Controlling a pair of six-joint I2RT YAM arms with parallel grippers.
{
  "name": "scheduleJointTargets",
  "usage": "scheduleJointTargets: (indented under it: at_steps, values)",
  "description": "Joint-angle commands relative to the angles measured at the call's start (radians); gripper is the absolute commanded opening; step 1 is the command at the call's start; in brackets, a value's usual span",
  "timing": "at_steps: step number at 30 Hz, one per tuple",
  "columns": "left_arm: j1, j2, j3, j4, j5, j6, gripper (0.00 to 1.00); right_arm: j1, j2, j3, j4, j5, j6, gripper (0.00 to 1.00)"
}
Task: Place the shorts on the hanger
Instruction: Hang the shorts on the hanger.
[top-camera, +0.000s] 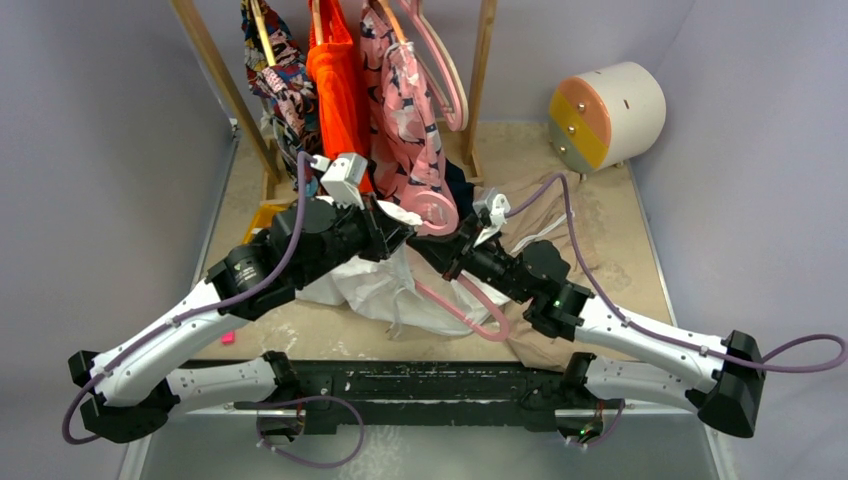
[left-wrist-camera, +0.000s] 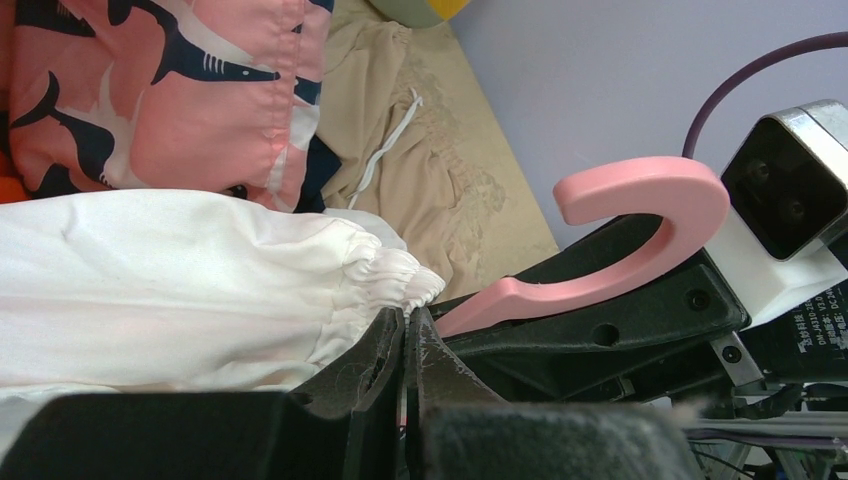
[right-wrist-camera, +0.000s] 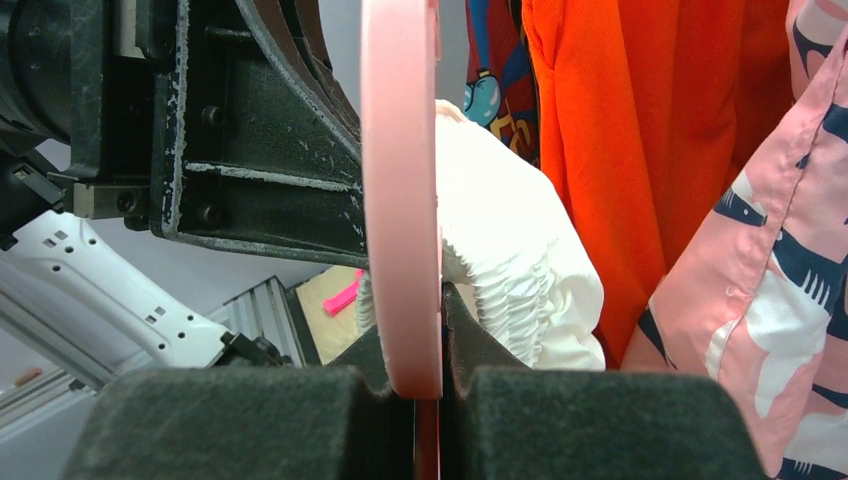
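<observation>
Sandy desk (top-camera: 300, 340), lilac-grey walls behind. Pinching shorts (left-wrist-camera: 180, 270) by gathered waistband w/ left end effector (left-wrist-camera: 405, 330), clenched. Clamping pink hanger (left-wrist-camera: 650, 195) w/ right end effector (right-wrist-camera: 440, 330), also clenched. Holding both over mid-desk, hook just beside waistband. Risks: could lose thin fabric from that small pinch if tugged vs. hanger; could snag drawstrings; may brush rack garments (top-camera: 340, 90) close behind. Counted: 1 shorts, 1 held hanger, 2 end effectors, 1 tan garment (top-camera: 560, 235), 3 rack garments.
</observation>
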Motion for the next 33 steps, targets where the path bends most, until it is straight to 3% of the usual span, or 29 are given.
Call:
scheduleJointTargets:
  at_steps: [1, 6, 7, 11, 14, 18, 27, 33]
  values:
    - [-0.003, -0.002, 0.048, 0.066, 0.085, -0.038, 0.00, 0.006, -0.072, 0.010, 0.192, 0.017, -0.035, 0.00]
    - [-0.004, 0.101, 0.335, 0.042, 0.230, -0.062, 0.00, 0.005, -0.189, 0.117, 0.171, -0.059, -0.113, 0.00]
    - [-0.004, 0.118, 0.384, 0.042, 0.257, -0.067, 0.06, 0.006, -0.208, 0.143, 0.153, -0.079, -0.121, 0.00]
    - [-0.004, 0.110, 0.414, 0.085, 0.288, -0.086, 0.48, 0.005, -0.280, 0.163, 0.103, -0.130, -0.131, 0.00]
    - [-0.004, 0.072, 0.359, 0.105, 0.283, -0.079, 0.60, 0.005, -0.324, 0.135, 0.074, -0.133, -0.125, 0.00]
    - [-0.004, 0.044, 0.329, 0.140, 0.334, -0.078, 0.66, 0.004, -0.369, 0.094, 0.057, -0.114, -0.112, 0.00]
    - [-0.004, -0.059, 0.465, 0.115, 0.385, 0.079, 0.72, 0.005, -0.460, 0.087, -0.080, -0.084, -0.141, 0.00]
    - [-0.003, -0.129, 0.532, 0.101, 0.319, 0.208, 0.72, 0.005, -0.416, 0.362, -0.191, -0.187, -0.223, 0.00]
